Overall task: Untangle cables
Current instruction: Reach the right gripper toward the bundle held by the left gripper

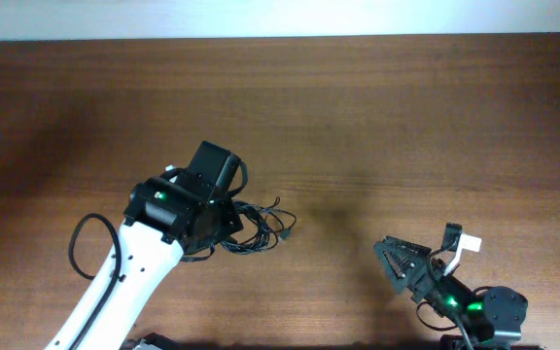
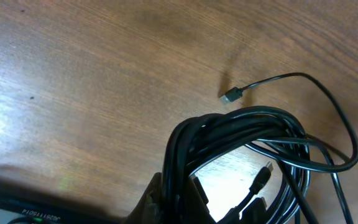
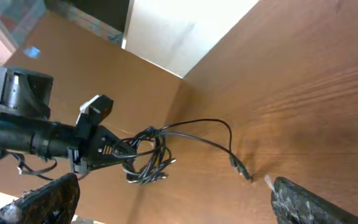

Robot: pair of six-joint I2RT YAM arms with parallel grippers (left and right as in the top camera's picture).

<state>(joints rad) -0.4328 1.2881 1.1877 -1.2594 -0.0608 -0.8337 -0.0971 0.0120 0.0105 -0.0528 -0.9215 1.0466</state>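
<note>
As left pincer [image 3: 118, 151] grips cables [image 1: 261, 233], loose plug end [image 2: 231, 95] pts rightward

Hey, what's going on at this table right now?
The left gripper is clamped on a tangled bundle of thin black cables, left of the middle of the table. One loose plug end trails out toward the right. The right gripper sits open near the front right, apart from the cables and holding nothing. The bundle is not yet untangled.
</note>
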